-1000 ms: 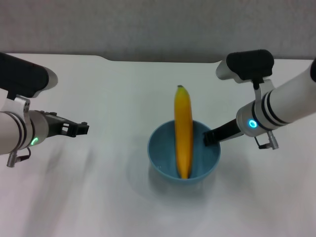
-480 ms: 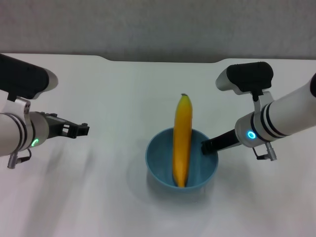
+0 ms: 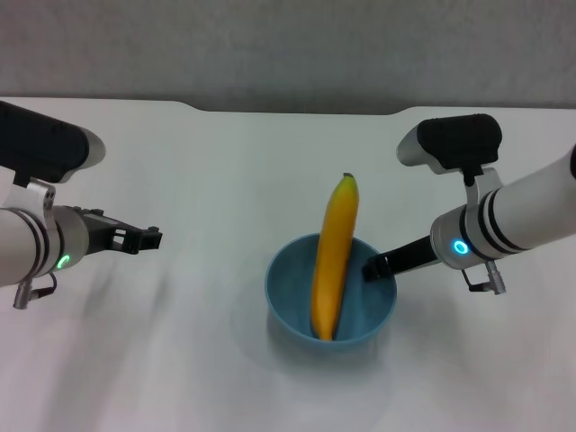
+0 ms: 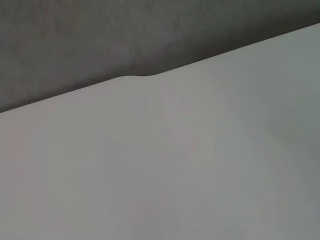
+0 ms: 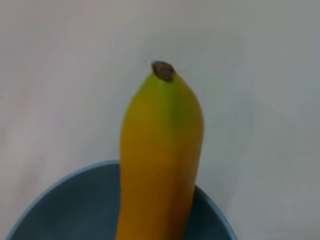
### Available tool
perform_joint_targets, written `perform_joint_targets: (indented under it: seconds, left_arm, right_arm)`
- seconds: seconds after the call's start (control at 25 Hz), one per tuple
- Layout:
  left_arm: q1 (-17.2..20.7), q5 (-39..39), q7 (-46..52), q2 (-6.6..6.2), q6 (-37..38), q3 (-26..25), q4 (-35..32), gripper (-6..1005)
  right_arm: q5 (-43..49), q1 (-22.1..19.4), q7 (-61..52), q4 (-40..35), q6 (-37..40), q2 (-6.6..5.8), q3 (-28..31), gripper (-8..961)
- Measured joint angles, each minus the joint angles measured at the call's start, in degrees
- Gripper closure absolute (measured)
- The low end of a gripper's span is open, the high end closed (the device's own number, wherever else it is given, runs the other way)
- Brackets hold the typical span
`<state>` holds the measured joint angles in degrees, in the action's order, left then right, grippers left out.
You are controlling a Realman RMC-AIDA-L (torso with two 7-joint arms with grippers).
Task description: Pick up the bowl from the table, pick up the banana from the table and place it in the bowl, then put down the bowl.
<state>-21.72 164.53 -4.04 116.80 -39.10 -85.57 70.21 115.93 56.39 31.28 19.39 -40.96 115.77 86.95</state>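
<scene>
The light-blue bowl is at the table's middle, near the front. The yellow banana lies in it, its dark stem tip leaning out over the far rim. My right gripper is shut on the bowl's right rim; I cannot tell whether the bowl rests on the white table. The right wrist view shows the banana rising out of the bowl. My left gripper is open and empty, well to the left of the bowl.
The table's far edge has a shallow notch against a grey wall. The left wrist view shows only bare tabletop and that far edge.
The bowl has moved slightly toward me and lower, with the right gripper. The banana's tip has swung to the right and dropped. The left arm has not moved.
</scene>
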Motion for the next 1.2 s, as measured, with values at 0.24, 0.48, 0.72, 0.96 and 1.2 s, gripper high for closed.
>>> perform_joint_targets:
  seconds: [0.24, 0.48, 0.72, 0.96, 1.2]
  left_arm:
    - [0.8, 0.0, 0.0, 0.00, 0.0, -0.1, 0.0, 118]
    - [2.4, -0.1, 0.4, 0.00, 0.4, -0.1, 1.5, 118]
    - [5.6, -0.2, 0.9, 0.11, 3.6, -0.1, 4.7, 119]
    - [9.5, -2.3, 0.9, 0.14, 11.4, 0.5, 5.6, 119]
    - [14.2, -3.6, -0.1, 0.09, 24.6, 4.2, 4.9, 119]
  right_arm:
    - [0.2, -5.6, 0.0, 8.6, -0.9, -0.34, 0.0, 732]
    - [2.7, -16.8, 0.0, 25.0, -1.6, -0.98, 0.6, 497]
    - [8.4, -29.0, 1.0, 40.8, 3.2, -0.92, 2.0, 112]
    - [2.2, -39.1, 12.2, 47.3, 18.1, -0.63, -2.1, 104]
    - [-8.1, -41.3, 25.2, 44.2, 29.5, -0.73, -7.7, 98]
